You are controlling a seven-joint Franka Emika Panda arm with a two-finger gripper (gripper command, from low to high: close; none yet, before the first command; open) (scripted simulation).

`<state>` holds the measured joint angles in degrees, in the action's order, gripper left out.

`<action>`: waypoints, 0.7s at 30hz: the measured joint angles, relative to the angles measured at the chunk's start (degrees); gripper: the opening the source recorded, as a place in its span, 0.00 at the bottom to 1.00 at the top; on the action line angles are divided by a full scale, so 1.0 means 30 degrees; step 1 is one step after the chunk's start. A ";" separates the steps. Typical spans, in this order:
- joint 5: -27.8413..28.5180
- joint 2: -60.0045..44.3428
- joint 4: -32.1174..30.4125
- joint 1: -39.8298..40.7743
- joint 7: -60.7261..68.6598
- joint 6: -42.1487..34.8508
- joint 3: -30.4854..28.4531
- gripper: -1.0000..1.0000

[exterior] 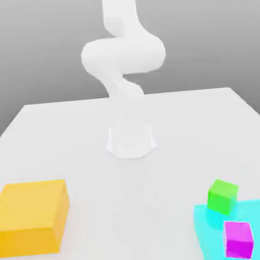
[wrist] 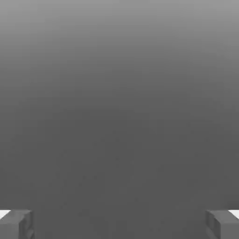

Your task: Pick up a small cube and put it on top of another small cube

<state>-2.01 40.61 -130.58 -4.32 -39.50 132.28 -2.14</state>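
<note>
Green cube (exterior: pixel 222 196): small, sitting tilted near the table's front edge toward the exterior view's right corner, at the far rim of the cyan patch and partly over it.
Handling: judged light, rigid and smooth-faced; it should not deform, but slick flat sides could slip under a shallow or off-centre pinch.
Hold: best taken across two opposite side faces, near mid-height, with the fingers turned to match its rotated stance.
Magenta cube (exterior: pixel 238 239): about the same size, closer to the front edge, lying on the cyan patch, just beside the green one but apart from it.
Stacking note: either cube could serve as base; the top face is small, so the carried one needs to be squared up before release or it may slide off.
Cyan patch (exterior: pixel 210 230): flat coloured area on the table at the right front corner.
Yellow block (exterior: pixel 32 217): much larger, at the opposite front corner, well apart from both cubes.
Gripper (wrist: pixel 119 224): spread fully wide, nothing between the fingers (wrist: pixel 16 224), facing empty grey.
Arm (exterior: pixel 123 58): raised over its base at mid-table, far from the cubes.
Table (exterior: pixel 134 176): plain white.
</note>
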 joint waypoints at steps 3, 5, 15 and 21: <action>-0.0916 -0.2187 0.0501 -0.1688 0.2697 0.0200 -0.0802 0.50; -0.1556 -0.3593 0.0824 -0.2659 0.4459 0.0321 -0.1219 0.50; -0.4438 -1.0573 0.2431 -0.6117 1.2981 0.0903 -0.1820 0.50; -0.4942 -1.4552 0.3330 -0.7694 1.7272 0.1478 -0.1148 0.50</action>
<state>-16.83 -3.05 -120.59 -27.40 12.31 136.71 -5.59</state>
